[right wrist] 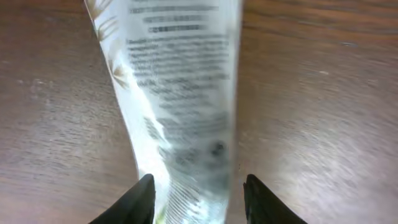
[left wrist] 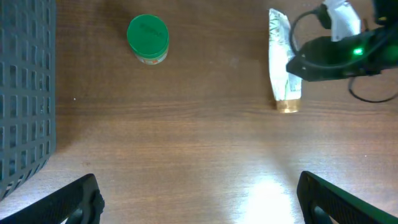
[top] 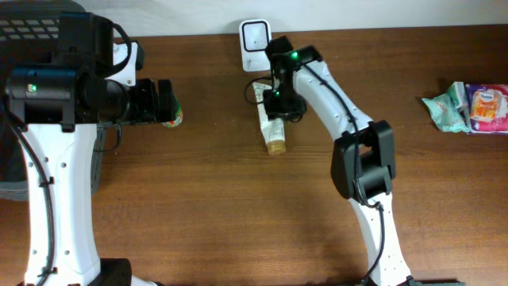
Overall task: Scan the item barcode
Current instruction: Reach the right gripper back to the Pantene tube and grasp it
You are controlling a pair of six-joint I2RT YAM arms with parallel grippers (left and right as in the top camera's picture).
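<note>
The item is a white tube (top: 274, 127) with a gold cap, lying on the wooden table just below a white scanner (top: 254, 44). My right gripper (top: 279, 102) sits over the tube's upper part. In the right wrist view its jaws are drawn in round the tube (right wrist: 180, 93). The left finger is at the tube's edge, while a thin strip of table shows at the right finger. The printed text is blurred and I cannot make out a barcode. My left gripper (left wrist: 199, 199) hangs wide open over bare table, far left of the tube (left wrist: 283, 68).
A green-lidded jar (left wrist: 148, 37) stands near my left gripper (top: 171, 102). A dark mesh basket (left wrist: 25, 93) lines the table's left edge. Several soft packets (top: 468, 107) lie at the far right.
</note>
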